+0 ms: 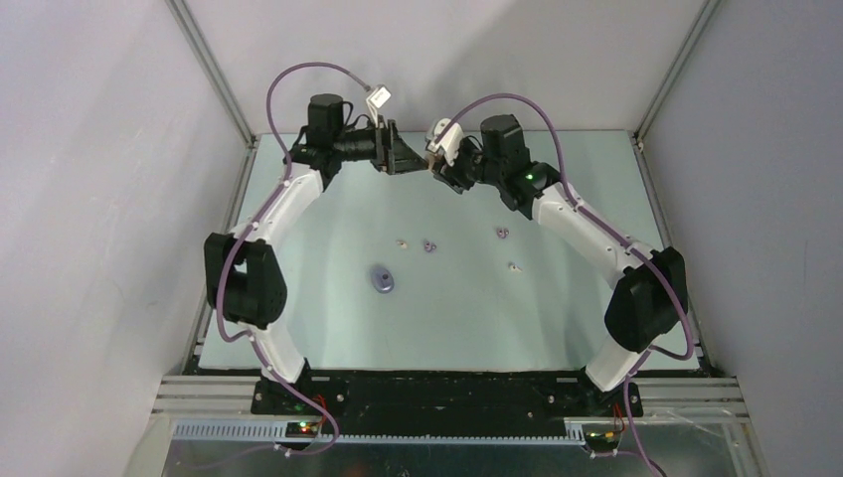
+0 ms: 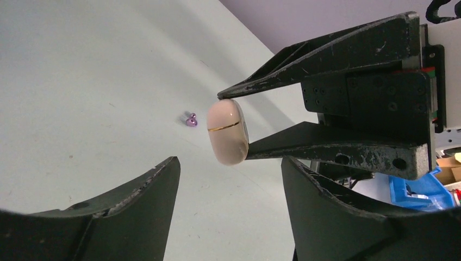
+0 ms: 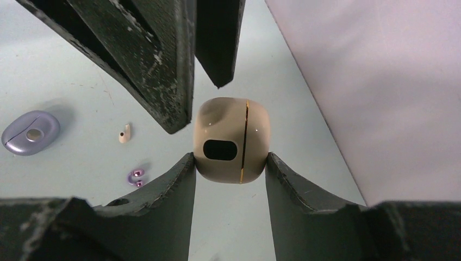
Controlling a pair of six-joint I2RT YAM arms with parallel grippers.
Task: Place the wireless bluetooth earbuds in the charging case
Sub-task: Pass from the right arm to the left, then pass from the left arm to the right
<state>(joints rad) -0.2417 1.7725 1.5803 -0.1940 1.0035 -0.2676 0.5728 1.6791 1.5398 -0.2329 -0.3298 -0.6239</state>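
My right gripper (image 3: 229,157) is shut on a closed cream charging case (image 3: 231,141) with a gold seam, held in the air at the back of the table. My left gripper (image 2: 229,163) is open and empty, facing the cream case (image 2: 227,132) from close by; its fingertips (image 3: 176,117) flank the case without gripping it. In the top view the two grippers meet tip to tip, left gripper (image 1: 401,157) and right gripper (image 1: 435,165). On the table lie a cream earbud (image 1: 402,242), a purple earbud (image 1: 428,245), another purple earbud (image 1: 503,234) and another cream earbud (image 1: 514,266).
A closed purple case (image 1: 382,279) lies on the pale green table (image 1: 328,328), left of centre; it also shows in the right wrist view (image 3: 30,132). Grey walls and an aluminium frame (image 1: 214,70) enclose the table.
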